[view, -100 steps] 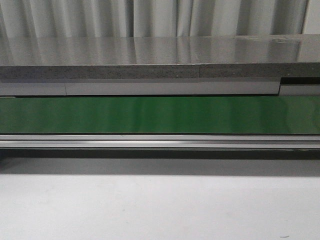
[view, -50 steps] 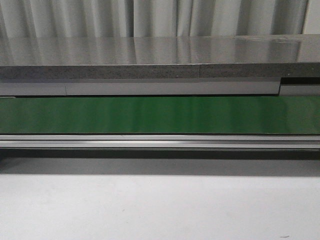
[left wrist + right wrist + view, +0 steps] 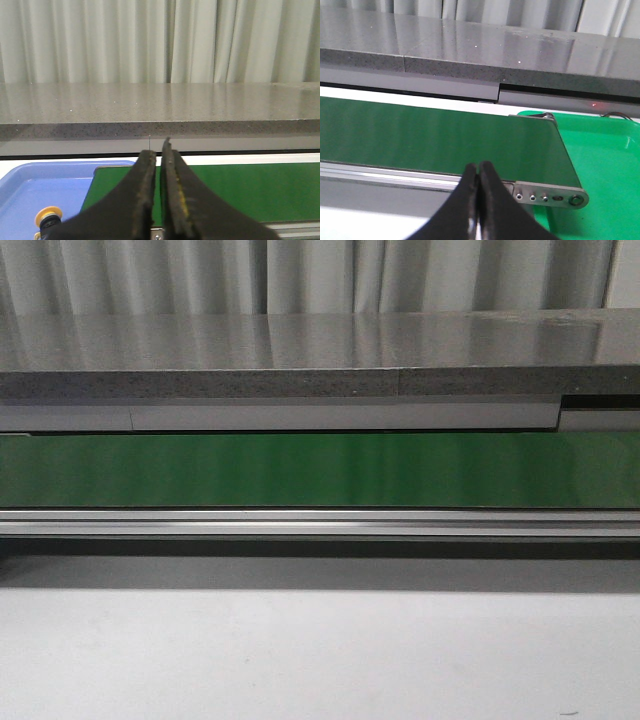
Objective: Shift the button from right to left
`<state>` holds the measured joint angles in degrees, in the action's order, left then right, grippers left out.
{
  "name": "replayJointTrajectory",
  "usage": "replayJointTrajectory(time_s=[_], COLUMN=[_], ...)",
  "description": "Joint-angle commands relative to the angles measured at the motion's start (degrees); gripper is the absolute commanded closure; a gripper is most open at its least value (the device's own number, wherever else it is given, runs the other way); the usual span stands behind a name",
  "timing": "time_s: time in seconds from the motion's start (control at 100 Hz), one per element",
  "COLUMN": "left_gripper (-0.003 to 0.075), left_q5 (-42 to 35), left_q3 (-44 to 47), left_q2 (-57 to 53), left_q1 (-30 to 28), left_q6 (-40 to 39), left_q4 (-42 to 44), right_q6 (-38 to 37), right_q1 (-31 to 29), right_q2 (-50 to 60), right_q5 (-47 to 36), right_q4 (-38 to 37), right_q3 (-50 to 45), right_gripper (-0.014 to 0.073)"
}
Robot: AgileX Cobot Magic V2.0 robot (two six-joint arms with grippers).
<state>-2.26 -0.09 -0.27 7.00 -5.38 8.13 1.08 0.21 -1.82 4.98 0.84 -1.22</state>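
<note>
Conveyor station at rest: both grippers empty, front view unchanged from the earlier frames.

In the front view you see the green conveyor belt point(image 3: 320, 470) running across the frame behind its aluminium rail point(image 3: 320, 524), with the grey stone counter point(image 3: 300, 350) and curtains point(image 3: 320, 275) beyond; nothing here differs from half a second or one second ago. In the left wrist view, the left gripper point(image 3: 158, 147) has its fingers nearly pressed together with only a thin slit between them, pinching nothing. You find the button point(image 3: 47, 218), yellow cap up, in the blue tray point(image 3: 30, 185) at about 8 o'clock of those fingertips, well apart from them. In the right wrist view, the right gripper point(image 3: 478, 167) has its fingers pressed together over the belt end, with the green tray point(image 3: 605, 150) at 3 o'clock.
</note>
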Motion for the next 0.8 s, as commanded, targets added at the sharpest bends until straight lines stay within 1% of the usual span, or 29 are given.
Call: replayJointTrajectory(time_s=[0.0,0.16,0.79], left_gripper=[0.0715,0.0715,0.0715], left_q5=[-4.63,-4.63,-4.63], left_q3=[2.34,2.34,2.34], left_q2=[-2.09,-2.09,-2.09], left_q1=[0.31,0.31,0.31], left_q6=[-0.64,-0.64,-0.64], left_q4=[-0.39,-0.39,-0.39], right_q6=[-0.14,-0.14,-0.14], right_q1=[0.16,0.16,0.16], right_q2=[0.98,3.23,3.29], right_q5=[-6.50,-5.71,-5.34], right_q4=[-0.84,-1.25,-1.82], right_q3=[-0.42,-0.50,-0.50], right_gripper=[0.0662,0.0662,0.0662])
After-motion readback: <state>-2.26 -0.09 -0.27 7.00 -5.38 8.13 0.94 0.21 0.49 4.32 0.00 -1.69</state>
